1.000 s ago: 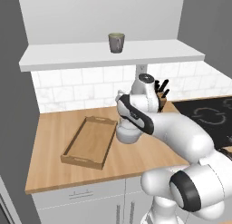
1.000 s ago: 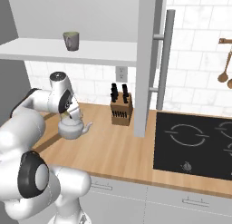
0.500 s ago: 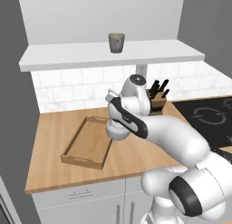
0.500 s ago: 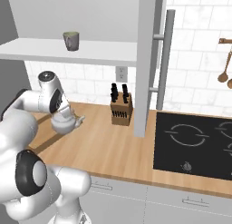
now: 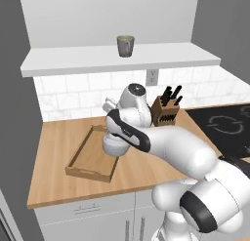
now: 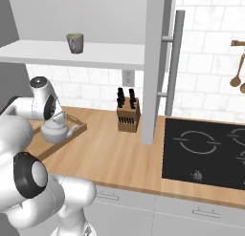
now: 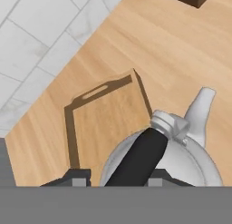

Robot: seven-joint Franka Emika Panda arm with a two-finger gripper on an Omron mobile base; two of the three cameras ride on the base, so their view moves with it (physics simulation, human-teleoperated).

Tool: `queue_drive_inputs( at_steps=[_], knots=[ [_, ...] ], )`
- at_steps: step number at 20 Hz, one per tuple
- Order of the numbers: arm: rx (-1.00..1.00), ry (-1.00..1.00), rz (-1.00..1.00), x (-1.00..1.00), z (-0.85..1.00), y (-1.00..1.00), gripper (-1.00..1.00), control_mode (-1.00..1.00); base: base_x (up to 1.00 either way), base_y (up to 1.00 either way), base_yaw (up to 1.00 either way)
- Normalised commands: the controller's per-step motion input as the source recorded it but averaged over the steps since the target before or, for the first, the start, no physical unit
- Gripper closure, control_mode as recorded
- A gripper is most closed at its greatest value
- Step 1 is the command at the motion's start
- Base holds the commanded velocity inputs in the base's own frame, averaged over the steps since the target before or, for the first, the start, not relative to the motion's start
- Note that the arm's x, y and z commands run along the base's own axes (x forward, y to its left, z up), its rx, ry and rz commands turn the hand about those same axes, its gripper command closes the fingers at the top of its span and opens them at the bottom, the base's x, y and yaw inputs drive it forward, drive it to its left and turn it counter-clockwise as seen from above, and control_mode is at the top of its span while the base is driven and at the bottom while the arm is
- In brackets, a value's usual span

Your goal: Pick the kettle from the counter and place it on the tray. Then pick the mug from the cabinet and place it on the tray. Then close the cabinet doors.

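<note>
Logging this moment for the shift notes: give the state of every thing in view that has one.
kettle: upright, gripped by its handle, over the tray's edge.
gripper: shut on the kettle.
tray: on the counter, nothing resting in it.
mug: upright on cabinet shelf.
cabinet door: open.

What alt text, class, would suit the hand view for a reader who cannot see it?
Seen from above, a silver kettle with a black-topped handle hangs in the end effector over the edge of a light-wood tray. The tray rests on a wooden counter beside a white tiled wall.
</note>
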Motion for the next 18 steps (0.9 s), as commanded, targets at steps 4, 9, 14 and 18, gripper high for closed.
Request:
queue_drive_inputs(
  at_steps=[4,9,14,18],
  knots=[
    [0.03,-0.01,0.00,0.13,0.00,0.31,1.00,-1.00,0.00,0.00,0.00],
    [0.04,0.00,0.00,0.19,0.00,0.06,1.00,-1.00,0.00,0.00,0.00],
    [0.01,0.00,0.00,0.24,-0.01,0.22,1.00,-1.00,0.00,0.00,0.00],
    [0.00,0.00,0.00,0.24,-0.09,0.14,1.00,-1.00,0.00,0.00,0.00]
  ],
)
